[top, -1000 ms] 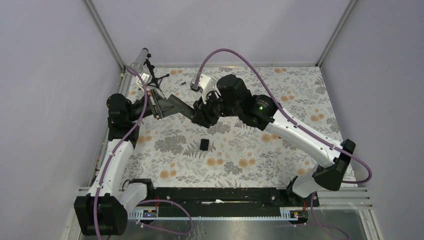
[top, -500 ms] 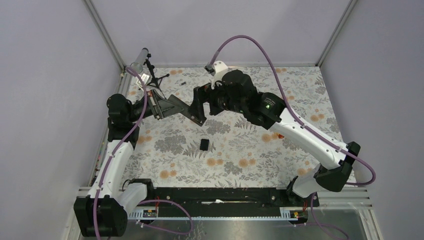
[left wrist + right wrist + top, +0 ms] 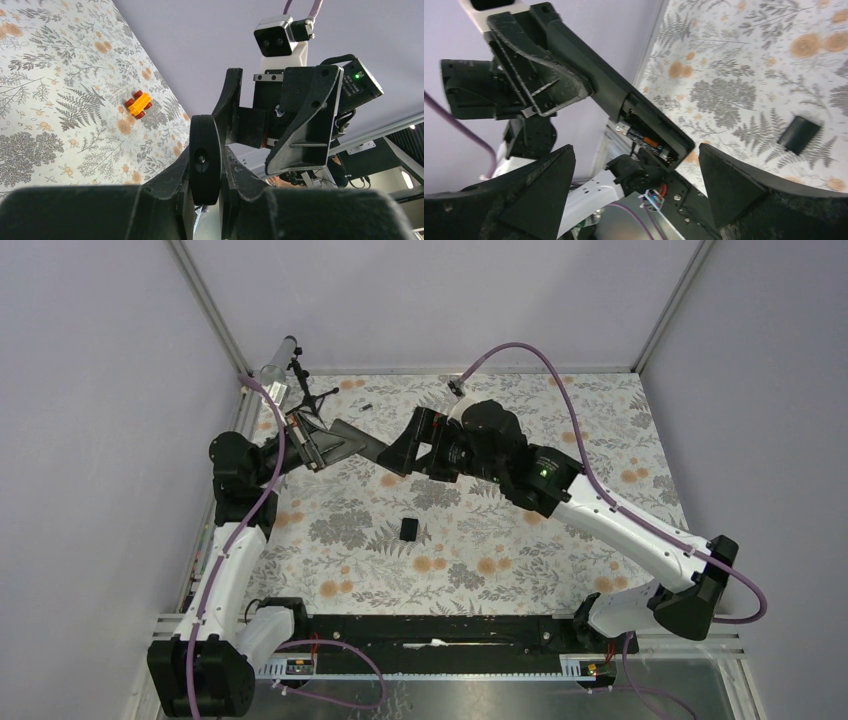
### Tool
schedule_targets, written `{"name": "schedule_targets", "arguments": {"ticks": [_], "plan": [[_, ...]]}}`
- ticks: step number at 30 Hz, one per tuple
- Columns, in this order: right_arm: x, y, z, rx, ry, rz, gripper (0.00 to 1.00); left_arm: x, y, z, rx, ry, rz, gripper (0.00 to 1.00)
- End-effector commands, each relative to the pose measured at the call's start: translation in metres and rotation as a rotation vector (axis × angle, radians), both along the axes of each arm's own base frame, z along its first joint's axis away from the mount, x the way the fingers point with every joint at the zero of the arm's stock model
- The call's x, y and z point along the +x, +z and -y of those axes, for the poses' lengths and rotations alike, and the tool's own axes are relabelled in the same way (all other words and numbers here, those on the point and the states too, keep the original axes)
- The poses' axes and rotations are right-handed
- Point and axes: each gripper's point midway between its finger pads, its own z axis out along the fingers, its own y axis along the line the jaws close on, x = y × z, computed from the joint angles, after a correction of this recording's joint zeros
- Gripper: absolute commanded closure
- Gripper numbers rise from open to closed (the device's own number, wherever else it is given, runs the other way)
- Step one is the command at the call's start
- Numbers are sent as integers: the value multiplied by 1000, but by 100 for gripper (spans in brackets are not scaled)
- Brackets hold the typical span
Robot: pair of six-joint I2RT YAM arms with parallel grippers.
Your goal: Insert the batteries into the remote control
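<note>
My left gripper is shut on the remote control, a slim black bar held off the table and pointing right. In the left wrist view the remote control shows end-on between the fingers of the left gripper. Its compartment lies uncovered, with one battery seated inside. My right gripper stands open just off the remote's free end, touching nothing; the right gripper has its jaws wide apart on either side of the remote control. A tiny dark piece, possibly a battery, lies at the far side.
The small flat black cover lies on the floral mat in the middle and also shows as the cover in the right wrist view. A black mini tripod stands in the far left corner. A yellow toy car sits on the mat.
The right gripper opened wide and turned near the remote's end. The left arm shifted the remote slightly toward the far left.
</note>
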Motion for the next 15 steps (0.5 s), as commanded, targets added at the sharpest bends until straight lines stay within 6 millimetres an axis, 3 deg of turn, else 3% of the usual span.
{"name": "schedule_targets", "arguments": {"ticks": [1, 6, 15], "plan": [[-3, 31, -19, 170, 47, -15, 0, -3, 16, -1, -30, 30, 56, 100], [-2, 25, -24, 188, 54, -60, 2, -5, 16, -1, -33, 30, 55, 100], [5, 20, -27, 206, 48, -98, 19, -11, 18, -1, -38, 31, 71, 100]]}}
